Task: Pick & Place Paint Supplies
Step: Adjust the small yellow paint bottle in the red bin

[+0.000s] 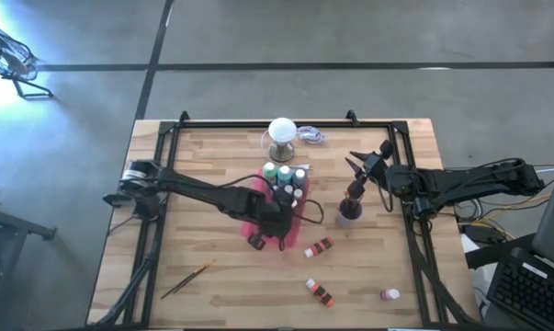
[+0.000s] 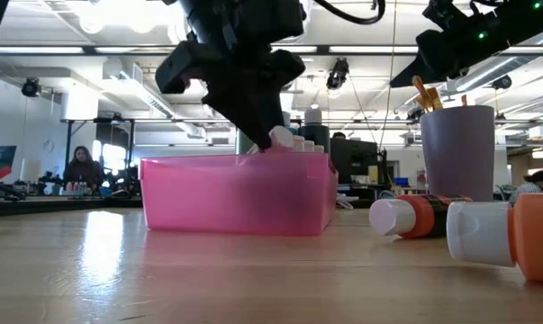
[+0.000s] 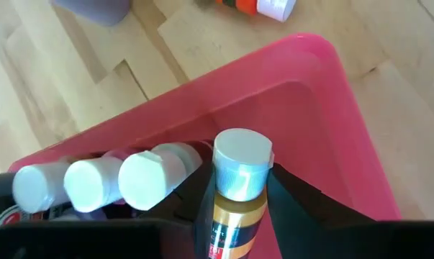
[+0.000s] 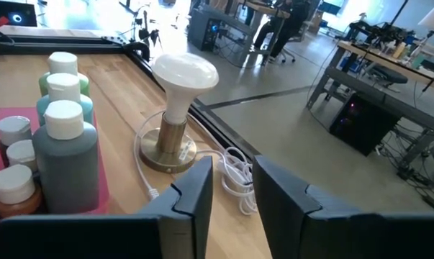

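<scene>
Bottle with gold-brown body and white cap [image 3: 234,188] held upright between the left gripper [image 1: 275,219] fingers [image 3: 303,205], clamped at the neck just below the cap, long axis vertical. Positioned over the pink tray [image 3: 324,108], at the end of a row of white-capped bottles [image 3: 94,183] already standing inside; open tray floor visible just beyond the held one. Judged step: lowering this bottle into the free slot beside the row, then release. Key relation for that move: bottle axis in line with the fingers and pointing straight down into the tray, neighbouring cap just beside it, so a straight descent needed to avoid knocking the row. Larger teal bottles [image 4: 64,155] standing at the tray's far end, toward the white ball-topped stand [image 1: 282,136]. Right gripper [image 1: 361,164] above the purple cup [image 1: 349,210] with brush handles [image 2: 426,94] standing in it; fingers [image 4: 195,198] parted, nothing between them, pointing past the stand and its white cord [image 4: 234,173]. Still loose on the wooden table [image 1: 212,294]: two orange bottles lying on their sides [image 1: 320,246] [image 1: 320,292], one small bottle near the right front corner [image 1: 389,295], two brushes [image 1: 186,280] front left. Orange bottles nearer the right arm, brushes nearer the left. Task judged partly done.
</scene>
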`<action>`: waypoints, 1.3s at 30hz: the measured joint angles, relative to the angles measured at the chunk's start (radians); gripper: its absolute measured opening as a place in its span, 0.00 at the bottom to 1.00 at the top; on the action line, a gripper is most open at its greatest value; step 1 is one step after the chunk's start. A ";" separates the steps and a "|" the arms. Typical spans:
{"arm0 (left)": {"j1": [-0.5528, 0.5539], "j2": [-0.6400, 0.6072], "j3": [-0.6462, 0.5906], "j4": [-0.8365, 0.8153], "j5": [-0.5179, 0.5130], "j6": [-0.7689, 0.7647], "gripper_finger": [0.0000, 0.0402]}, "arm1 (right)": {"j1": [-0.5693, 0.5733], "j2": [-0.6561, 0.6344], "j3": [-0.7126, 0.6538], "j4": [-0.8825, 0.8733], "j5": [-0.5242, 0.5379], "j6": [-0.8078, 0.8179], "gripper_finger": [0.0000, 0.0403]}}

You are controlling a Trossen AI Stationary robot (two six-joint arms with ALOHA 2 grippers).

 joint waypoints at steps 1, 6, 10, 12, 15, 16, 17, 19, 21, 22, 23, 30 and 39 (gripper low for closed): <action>0.000 -0.008 -0.001 -0.004 0.001 -0.003 0.28 | 0.000 0.000 -0.001 0.000 0.000 0.003 0.23; 0.004 -0.054 -0.010 -0.014 0.001 -0.045 0.28 | 0.000 0.000 -0.010 0.001 0.000 0.009 0.19; 0.016 -0.106 -0.055 -0.003 0.000 -0.095 0.28 | 0.000 0.000 -0.015 0.001 0.000 0.016 0.17; 0.026 -0.138 -0.094 0.041 -0.001 -0.124 0.28 | 0.000 0.000 -0.016 0.001 0.000 0.017 0.17; 0.040 -0.194 -0.173 0.133 -0.002 -0.139 0.28 | 0.000 0.000 -0.016 0.004 0.000 0.016 0.19; 0.047 -0.213 -0.204 0.168 -0.004 -0.146 0.28 | 0.000 0.000 -0.016 0.004 0.000 0.016 0.20; 0.052 -0.232 -0.235 0.207 -0.006 -0.155 0.28 | 0.000 0.000 -0.016 0.004 0.000 0.016 0.21; 0.065 -0.273 -0.298 0.292 -0.009 -0.174 0.28 | 0.000 0.000 -0.016 0.004 0.000 0.016 0.23; 0.075 -0.315 -0.361 0.383 -0.010 -0.198 0.28 | 0.000 0.000 -0.016 0.004 0.000 0.016 0.25; 0.080 -0.337 -0.394 0.440 -0.010 -0.216 0.28 | 0.000 0.000 -0.016 0.005 0.000 0.016 0.26; 0.083 -0.356 -0.429 0.499 -0.011 -0.233 0.28 | 0.000 0.000 -0.016 0.006 0.000 0.016 0.26; 0.091 -0.450 -0.645 0.842 -0.035 -0.363 0.28 | 0.000 -0.001 -0.016 0.009 0.000 0.017 0.28; 0.094 -0.482 -0.784 0.965 -0.224 -0.520 0.28 | -0.010 -0.001 -0.016 0.012 0.000 0.020 0.30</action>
